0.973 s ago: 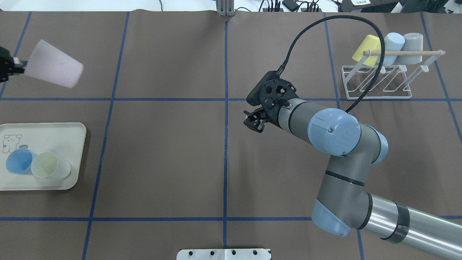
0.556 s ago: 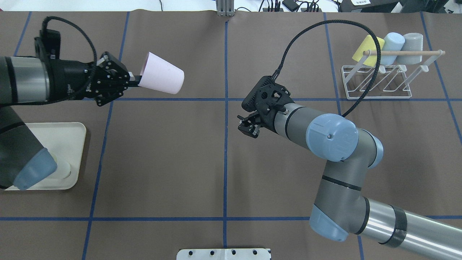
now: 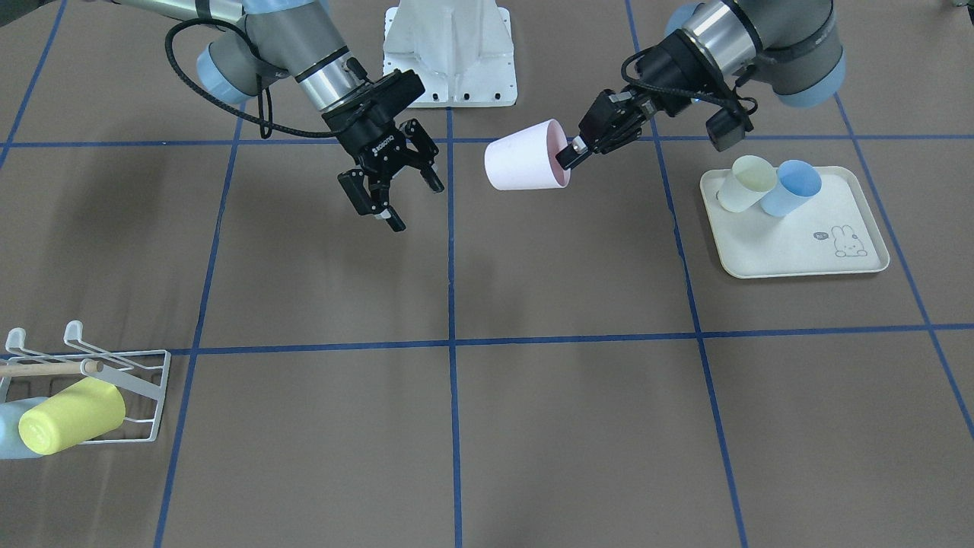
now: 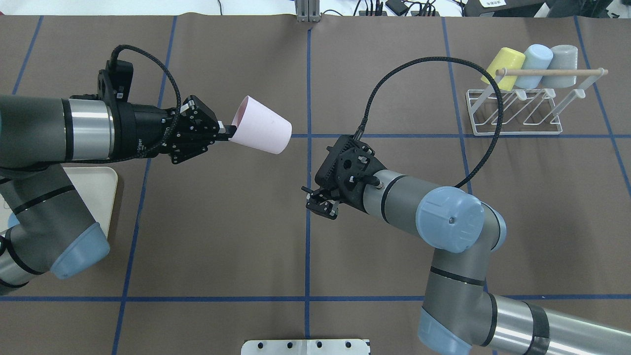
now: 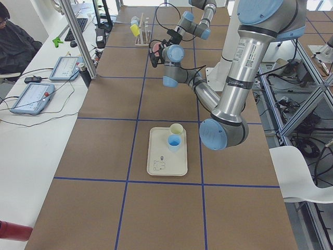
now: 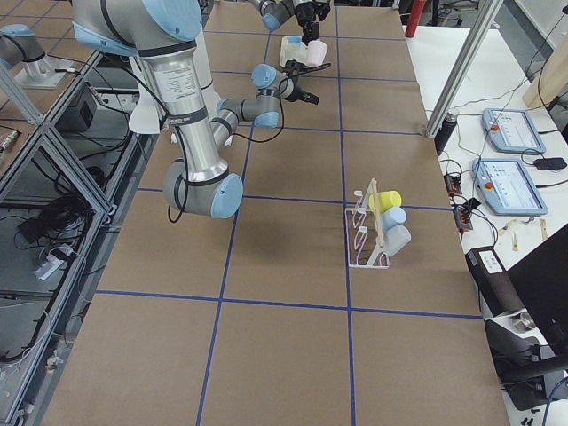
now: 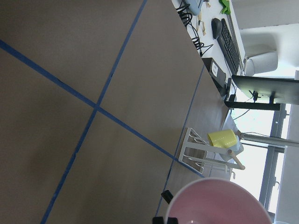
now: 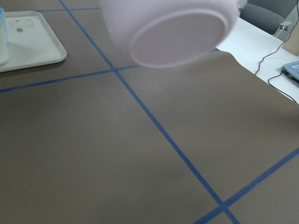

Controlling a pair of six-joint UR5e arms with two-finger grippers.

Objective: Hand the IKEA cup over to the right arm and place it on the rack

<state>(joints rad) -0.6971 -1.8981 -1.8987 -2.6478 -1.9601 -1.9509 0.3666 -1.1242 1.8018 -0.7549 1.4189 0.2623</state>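
Pink cup midair, three cups apparently on rack

The overhead looks forward and down from behind the robot; the front view faces it, steeply, from across the table. Side views look along it from each end. Both wrist cameras sit close — each catches the cup.

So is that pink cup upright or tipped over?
Tipped sideways: the left gripper holds the pink cup by its rim, base toward the right gripper.
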